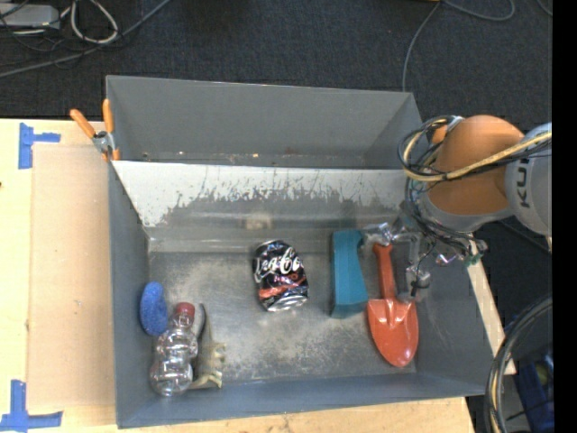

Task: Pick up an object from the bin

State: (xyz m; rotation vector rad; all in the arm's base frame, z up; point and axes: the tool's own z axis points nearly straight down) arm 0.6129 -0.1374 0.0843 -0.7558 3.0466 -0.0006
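Here, red toy shovel [393,327] lies at right side of grey bin [270,133], handle toward back wall. Pincer [415,273] hangs just beside handle; can't tell if spread or closed. Blue block [347,273] beside shovel, squashed can [280,276] in middle, clear bottle [176,354] at left.

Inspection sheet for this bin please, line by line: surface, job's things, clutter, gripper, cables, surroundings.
Surface: grey metal bin, its floor scuffed and speckled.
Job's things: red toy shovel at the right, blade toward the near wall; it is the thing nearest the gripper.
Clutter: teal block beside the shovel's handle; crushed cola can mid-bin; blue lump, clear bottle with a red cap and small beige thing in the near left corner.
Gripper: gripper over the shovel's handle, by the right wall.
Cables: cable loops on the arm's wrist; loose cables on the floor behind the bin.
Surroundings: dark floor.
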